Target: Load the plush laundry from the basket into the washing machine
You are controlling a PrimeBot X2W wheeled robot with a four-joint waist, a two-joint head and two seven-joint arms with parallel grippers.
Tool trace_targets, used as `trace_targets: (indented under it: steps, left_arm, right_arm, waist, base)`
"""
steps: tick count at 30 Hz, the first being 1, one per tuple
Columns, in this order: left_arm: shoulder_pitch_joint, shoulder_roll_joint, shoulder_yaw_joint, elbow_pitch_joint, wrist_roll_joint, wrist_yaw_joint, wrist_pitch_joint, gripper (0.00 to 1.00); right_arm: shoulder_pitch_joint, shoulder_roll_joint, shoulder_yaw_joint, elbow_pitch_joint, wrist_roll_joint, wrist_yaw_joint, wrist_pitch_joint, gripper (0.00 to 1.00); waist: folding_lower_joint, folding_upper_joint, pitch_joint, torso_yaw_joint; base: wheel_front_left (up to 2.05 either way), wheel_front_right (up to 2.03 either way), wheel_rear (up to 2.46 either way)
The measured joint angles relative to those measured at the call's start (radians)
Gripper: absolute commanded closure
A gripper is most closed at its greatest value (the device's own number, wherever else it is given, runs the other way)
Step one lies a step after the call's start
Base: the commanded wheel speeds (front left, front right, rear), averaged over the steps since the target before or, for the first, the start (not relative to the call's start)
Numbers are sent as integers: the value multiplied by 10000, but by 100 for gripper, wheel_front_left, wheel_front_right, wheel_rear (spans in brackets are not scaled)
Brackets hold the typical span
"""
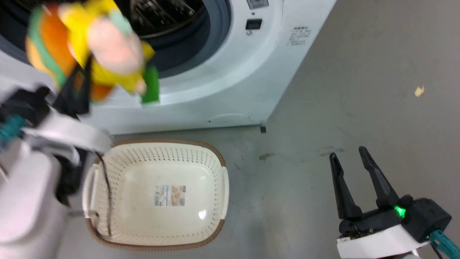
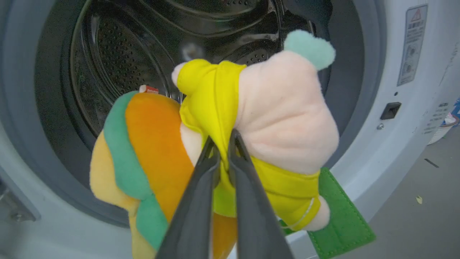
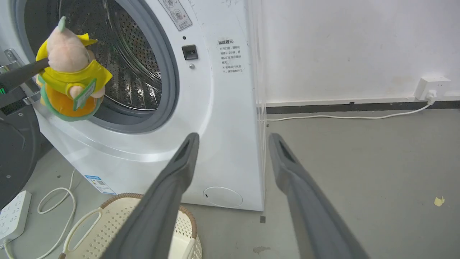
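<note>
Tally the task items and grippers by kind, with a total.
plush laundry: 1
basket: 1
washing machine: 1
grippers: 2 (left gripper shut on the plush laundry, right gripper open)
Total: 5

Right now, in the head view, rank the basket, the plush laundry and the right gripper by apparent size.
1. basket
2. plush laundry, nearer the camera, so a close second
3. right gripper
</note>
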Motion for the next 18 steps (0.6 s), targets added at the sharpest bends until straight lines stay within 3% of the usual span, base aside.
trace_targets:
  steps: [6, 10, 18]
  left_arm:
    - [-1533, 736, 418, -414, 58, 63, 940, 100]
    - [-2898, 1154, 464, -38, 65, -186, 1620, 100]
    - [-6176, 1843, -155, 2044, 884, -800, 2984, 100]
  right_arm:
    - [-433, -2, 44, -142, 284, 0, 0, 0]
    - [-572, 0, 42, -282, 533, 0, 0, 0]
    - [-953, 0, 151, -351, 1085, 0, 0, 0]
  waist:
    - [1, 0, 868, -366]
    - [2, 0, 1539, -620]
    - [3, 0, 2902, -1156]
  base:
    - [0, 0, 0]
    - [0, 0, 0]
    - [0, 0, 0]
